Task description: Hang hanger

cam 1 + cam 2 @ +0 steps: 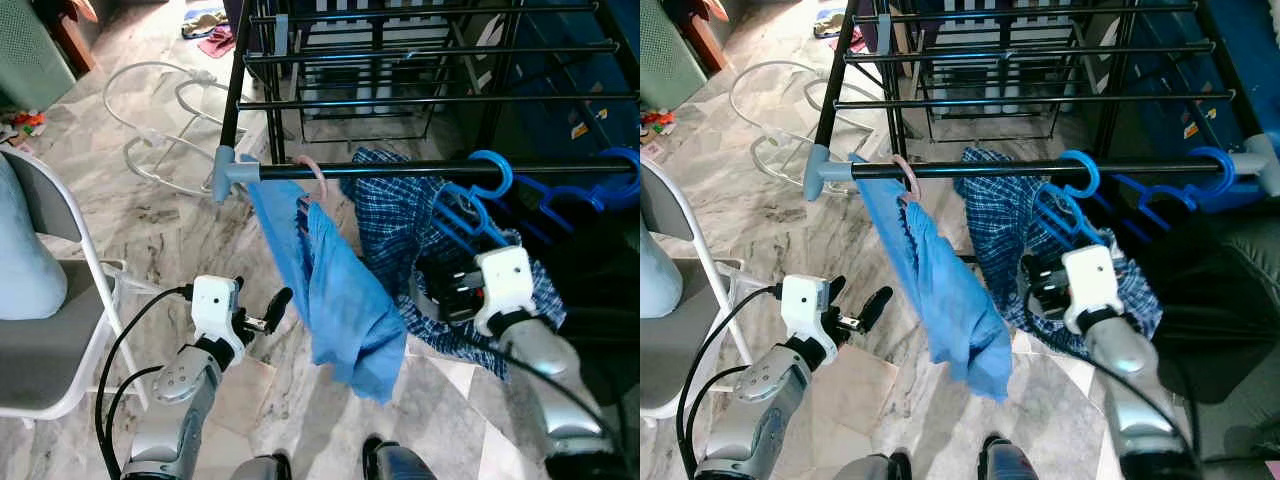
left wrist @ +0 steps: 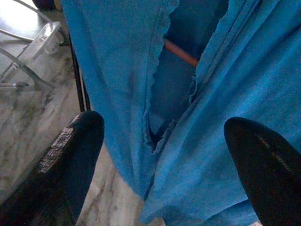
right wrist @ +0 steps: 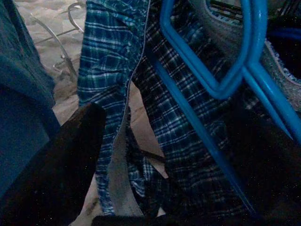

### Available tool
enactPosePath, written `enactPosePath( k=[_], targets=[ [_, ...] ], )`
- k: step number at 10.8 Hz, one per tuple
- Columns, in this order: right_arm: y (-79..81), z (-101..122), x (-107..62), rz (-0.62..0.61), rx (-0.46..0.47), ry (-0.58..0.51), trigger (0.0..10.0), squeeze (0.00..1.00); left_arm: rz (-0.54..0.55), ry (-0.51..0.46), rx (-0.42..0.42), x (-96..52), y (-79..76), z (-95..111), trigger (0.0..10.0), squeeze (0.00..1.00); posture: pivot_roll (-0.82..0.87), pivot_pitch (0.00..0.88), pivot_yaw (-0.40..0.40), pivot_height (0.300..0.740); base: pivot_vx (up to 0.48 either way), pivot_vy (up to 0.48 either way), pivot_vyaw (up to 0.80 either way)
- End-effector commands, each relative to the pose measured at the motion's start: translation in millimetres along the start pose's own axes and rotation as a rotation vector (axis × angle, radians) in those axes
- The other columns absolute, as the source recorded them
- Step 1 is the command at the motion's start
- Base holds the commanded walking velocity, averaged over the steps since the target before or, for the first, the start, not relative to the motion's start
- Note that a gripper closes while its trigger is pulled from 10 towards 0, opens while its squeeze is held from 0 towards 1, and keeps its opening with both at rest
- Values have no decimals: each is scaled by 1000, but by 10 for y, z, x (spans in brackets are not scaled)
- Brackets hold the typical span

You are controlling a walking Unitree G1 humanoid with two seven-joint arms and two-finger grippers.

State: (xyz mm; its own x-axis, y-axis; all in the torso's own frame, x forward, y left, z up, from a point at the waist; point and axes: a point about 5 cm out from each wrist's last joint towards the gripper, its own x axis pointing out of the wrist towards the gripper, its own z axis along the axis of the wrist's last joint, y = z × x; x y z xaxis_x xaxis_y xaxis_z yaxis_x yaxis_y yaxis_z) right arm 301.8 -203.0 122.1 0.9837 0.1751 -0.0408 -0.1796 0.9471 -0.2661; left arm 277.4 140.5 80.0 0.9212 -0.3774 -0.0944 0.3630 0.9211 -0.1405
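The blue hanger (image 1: 470, 205) (plastic, carrying the plaid shirt (image 1: 400, 215)) hooks over the black rail (image 1: 400, 171).

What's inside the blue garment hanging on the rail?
Through a gap in the blue garment, a pinkish hanger bar shows; its hook sits over the rail. The hanger's other parts are covered.

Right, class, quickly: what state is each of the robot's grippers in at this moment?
Left gripper: open, holding nothing, facing the blue garment.
Right gripper: open, empty, at the plaid shirt by the blue hanger.
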Motion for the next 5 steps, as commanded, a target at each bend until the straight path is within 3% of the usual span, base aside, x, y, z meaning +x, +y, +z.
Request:
enactPosePath(
  k=[1, 5],
  targets=[
    [-82, -10, 25, -11, 0, 2, 10000, 0, 18, 25, -10, -29, 21, -57, 10000, 0, -83, 208, 90, 740, 0, 0, 0],
    [-217, 129, 40, -20, -28, -69, 10000, 0, 22, 23, -13, -24, 14, -56, 10000, 0, -80, 207, 85, 740, 0, 0, 0]
  ],
)
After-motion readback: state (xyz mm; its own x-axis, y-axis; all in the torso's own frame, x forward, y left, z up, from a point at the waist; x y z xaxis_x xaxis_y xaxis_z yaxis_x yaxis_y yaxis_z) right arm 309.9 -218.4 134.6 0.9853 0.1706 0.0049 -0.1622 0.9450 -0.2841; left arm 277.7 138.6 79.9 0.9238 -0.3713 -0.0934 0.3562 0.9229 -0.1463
